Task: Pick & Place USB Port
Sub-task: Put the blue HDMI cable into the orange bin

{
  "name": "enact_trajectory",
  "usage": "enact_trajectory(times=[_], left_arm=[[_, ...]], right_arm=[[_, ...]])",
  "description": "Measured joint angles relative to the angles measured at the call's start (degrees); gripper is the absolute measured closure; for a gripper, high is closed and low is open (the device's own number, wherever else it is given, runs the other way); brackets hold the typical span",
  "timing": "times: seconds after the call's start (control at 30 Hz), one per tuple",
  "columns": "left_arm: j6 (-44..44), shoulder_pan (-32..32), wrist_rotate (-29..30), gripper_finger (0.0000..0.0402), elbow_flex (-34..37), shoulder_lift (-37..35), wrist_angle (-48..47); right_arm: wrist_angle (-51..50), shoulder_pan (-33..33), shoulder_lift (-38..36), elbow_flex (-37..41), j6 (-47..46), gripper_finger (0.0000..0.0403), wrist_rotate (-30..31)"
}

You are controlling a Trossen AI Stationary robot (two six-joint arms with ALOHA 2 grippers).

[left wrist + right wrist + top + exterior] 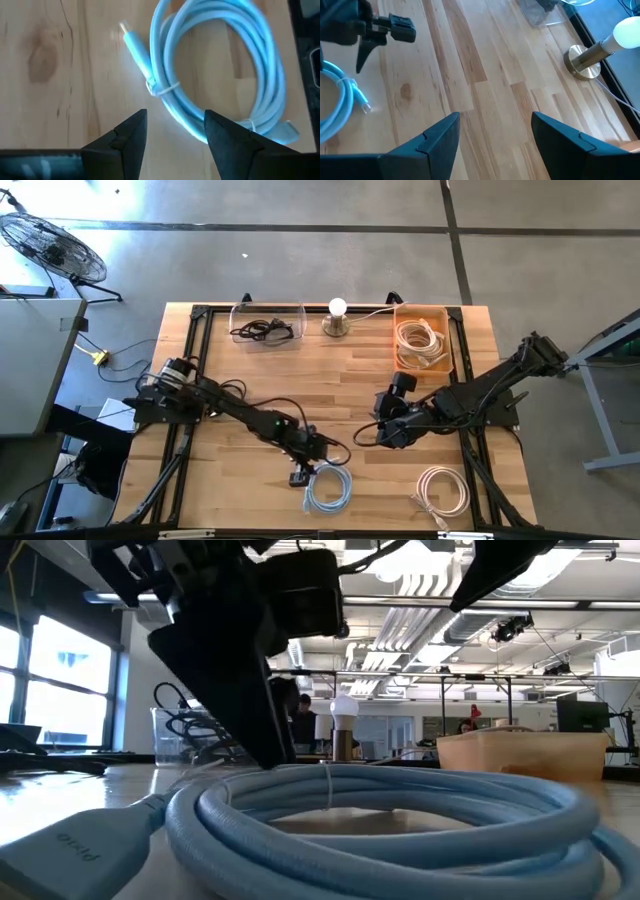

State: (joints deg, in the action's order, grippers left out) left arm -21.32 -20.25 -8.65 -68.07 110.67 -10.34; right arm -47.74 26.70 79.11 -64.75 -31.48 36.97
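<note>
Item: coiled pale-blue USB cable [327, 488], tied with a thin white band, lying flat on the wooden slatted table [330, 365], lower centre of the high view; one flat plug end points toward the frame's lower left.
Left gripper [312, 452]: lower centre of the high view, just above the blue coil; its dark fingers [127, 137] stand apart with bare wood and a strand of cable showing between them; nothing is held.
Right gripper [388, 435]: centre right of the high view, hovering over bare wood, well apart from the blue coil; fingers [440, 137] spread wide, empty; waiting.
Other stock: coiled white cable [442, 489], lower right of the high view; orange plastic bin [421, 338] holding a cream cable, upper right; clear plastic bin [267, 325] holding a black cable, upper centre; small lit bulb on a round brass base [338, 320] between the two bins.
Step in hand: approach, by my reading; the left gripper is lined up over the near edge of the blue coil, the grasp not yet made.
Next move calls for: lowering the left gripper so one finger goes inside the loop and one outside, near the white tie where the strands bunch, then closing firmly.
Destination: probably one of the bins at the top of the high view; which one cannot be told.
</note>
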Motion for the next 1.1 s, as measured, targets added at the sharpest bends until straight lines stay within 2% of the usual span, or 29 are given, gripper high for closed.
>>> enact_trajectory(times=[0.3, 0.4, 0.47, 0.6, 0.63, 0.9, 1.1], left_arm=[[-0.15, 0.04, -1.56, 0.0208, 0.04, 1.15, 1.29], [-0.15, 0.04, -1.59, 0.0221, 0.03, 1.32, 1.43], [0.24, 0.42, -1.59, 0.0252, -0.10, 1.81, 1.62], [4.88, 0.67, 0.23, 0.0368, -0.20, 1.91, 0.46], [6.24, 0.73, 1.28, 0.0382, -0.20, 2.45, 0.54], [10.76, 0.76, 5.93, 0.0400, -0.04, 2.80, -0.17], [12.09, 0.79, 6.23, 0.0401, -1.07, 2.87, -2.08]], right_arm=[[0.01, 0.00, 0.00, 0.00, -0.02, 0.0164, -0.09], [0.00, 0.00, 0.00, 0.00, -0.02, 0.0164, -0.07], [-0.01, 0.00, 0.00, 0.00, -0.02, 0.0165, -0.04], [0.04, 0.00, 0.00, 0.00, -0.04, 0.0164, -0.06], [0.01, 0.00, 0.00, 0.00, -0.04, 0.0164, -0.09], [-0.05, 0.00, 0.00, 0.00, -0.04, 0.0164, -0.19], [-0.20, 0.00, 0.00, 0.00, -0.04, 0.0165, -0.15]])
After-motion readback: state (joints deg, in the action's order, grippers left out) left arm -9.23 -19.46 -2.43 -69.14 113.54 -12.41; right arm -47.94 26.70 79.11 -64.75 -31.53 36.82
